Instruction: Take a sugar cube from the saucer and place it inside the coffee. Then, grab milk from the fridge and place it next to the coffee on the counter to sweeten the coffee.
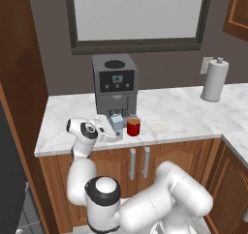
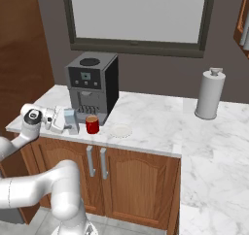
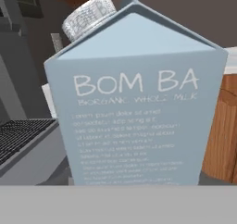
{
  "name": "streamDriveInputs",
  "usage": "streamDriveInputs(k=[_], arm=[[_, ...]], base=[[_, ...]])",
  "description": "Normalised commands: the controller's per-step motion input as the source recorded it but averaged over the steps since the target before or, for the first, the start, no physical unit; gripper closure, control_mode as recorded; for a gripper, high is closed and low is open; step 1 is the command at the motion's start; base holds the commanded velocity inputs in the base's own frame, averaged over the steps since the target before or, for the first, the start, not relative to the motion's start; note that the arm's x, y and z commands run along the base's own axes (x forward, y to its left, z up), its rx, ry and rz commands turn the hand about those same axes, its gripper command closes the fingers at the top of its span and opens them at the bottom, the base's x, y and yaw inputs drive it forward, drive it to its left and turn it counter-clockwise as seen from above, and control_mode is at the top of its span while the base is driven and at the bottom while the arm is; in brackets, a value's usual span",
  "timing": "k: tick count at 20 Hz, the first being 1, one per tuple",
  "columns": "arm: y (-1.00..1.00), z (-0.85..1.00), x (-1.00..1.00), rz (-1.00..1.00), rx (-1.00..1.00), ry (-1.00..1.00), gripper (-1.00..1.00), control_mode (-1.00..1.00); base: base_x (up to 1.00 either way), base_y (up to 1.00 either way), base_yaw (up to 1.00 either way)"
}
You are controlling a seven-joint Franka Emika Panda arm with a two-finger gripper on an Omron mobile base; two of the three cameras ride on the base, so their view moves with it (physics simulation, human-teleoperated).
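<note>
One milk (image 3: 134, 107) carton upright, gable top upward.

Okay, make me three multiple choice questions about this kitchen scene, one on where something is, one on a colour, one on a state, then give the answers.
1. Where does the milk stand?
A. left of the coffee, by the coffee machine
B. beside the paper-towel roll
C. on the floor

2. What colour is the coffee cup?
A. green
B. red
C. white

3. What lies on the saucer?
A. two cubes
B. a spoon
C. nothing visible

Answers:
1. A: the carton sits on the counter between the end effector and the cup, before the coffee machine.
2. B: both base views show it red.
3. C: the dish looks bare.
</note>
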Motion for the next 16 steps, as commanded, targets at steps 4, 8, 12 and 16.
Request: streamDriveInputs(k=[4, 8, 12, 16], arm=[[0.0, -0.07, 0.0, 0.08, 0.0, -0.01, -1.0, -1.0], [0.0, -0.01, 0.0, 0.08, 0.0, 0.0, -1.0, -1.0], [0.0, 0.02, 0.0, 0.07, 0.0, -0.03, -1.0, -1.0], [0.03, 0.07, -0.01, 0.04, 0.0, -0.03, -1.0, -1.0]], base=[[0.0, 0.0, 0.0], [0.0, 0.0, 0.0], [0.0, 0.0, 0.0], [0.0, 0.0, 0.0]])
